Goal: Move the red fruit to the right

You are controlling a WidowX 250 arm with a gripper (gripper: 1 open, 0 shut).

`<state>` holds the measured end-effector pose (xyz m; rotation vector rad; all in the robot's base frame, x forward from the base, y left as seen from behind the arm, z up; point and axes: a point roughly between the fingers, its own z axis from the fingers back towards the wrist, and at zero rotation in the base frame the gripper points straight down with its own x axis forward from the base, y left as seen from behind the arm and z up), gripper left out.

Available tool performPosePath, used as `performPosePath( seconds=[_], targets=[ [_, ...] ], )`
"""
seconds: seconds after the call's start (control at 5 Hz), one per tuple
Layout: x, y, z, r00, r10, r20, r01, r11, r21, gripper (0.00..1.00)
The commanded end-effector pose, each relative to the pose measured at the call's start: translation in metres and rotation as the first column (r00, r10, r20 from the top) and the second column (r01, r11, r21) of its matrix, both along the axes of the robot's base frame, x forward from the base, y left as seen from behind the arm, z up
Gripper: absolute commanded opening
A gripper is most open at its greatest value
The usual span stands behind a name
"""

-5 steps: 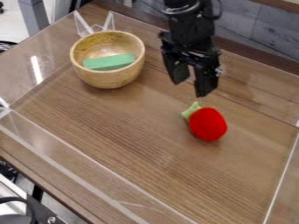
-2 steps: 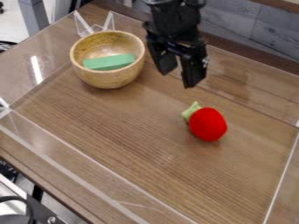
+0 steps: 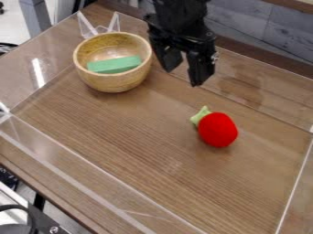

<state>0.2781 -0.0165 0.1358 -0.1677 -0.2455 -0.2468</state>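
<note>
Only one view here, the camera looking down across the bench.

Red fruit (image 3: 218, 130) sitting on the right side of the bench (image 3: 123, 137), roughly mid-depth, green leafy top pointing far-left. Nothing touching it. Looks fuzzy and plush, so probably very light and squashy, not fragile at all. Felt-like skin should give decent friction, so slipping seems unlikely; rolling away from a nudge looks like the bigger worry, being round. Best bet for a hold: straight down over the red body, across the widest part. Leafy top looks too floppy and small to trust.

Gripper (image 3: 186, 71) hanging up in the far middle, well apart from the fruit, pointing mostly down. Fingers (image 3: 199, 73) spread wide, nothing between them.

Wooden bowl (image 3: 113, 61) far left with a flat green item (image 3: 110, 64) lying inside. Well clear of the fruit, so no interference there.

Surface: wood-grain top, smooth looking, flat, with a bit of glare near the far edge. Clear plastic walls (image 3: 37, 151) boxing in the work area, which would stop the fruit from rolling off. Right-hand wall fairly near the fruit already, so not much room left on that side. Judging by that, fruit seems to be pretty much where the task wants it.

Beyond the walls: greyish background at the far side, something dark down at the near-left corner, too blurry to name.
</note>
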Motion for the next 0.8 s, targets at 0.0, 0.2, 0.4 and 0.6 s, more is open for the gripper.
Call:
performPosePath(
  seconds=[0.0,0.2,0.4,0.6],
  targets=[
    [0.011,-0.007,0.011,0.995,0.08,0.052,-0.08,0.997,0.01,1.0],
    [0.021,-0.008,0.008,0.986,0.158,0.053,-0.159,0.987,0.01,1.0],
    [0.015,-0.014,0.012,0.992,0.119,0.049,-0.12,0.993,0.011,1.0],
    [0.009,-0.018,0.017,0.995,0.084,0.048,-0.084,0.996,0.011,1.0]
  ],
)
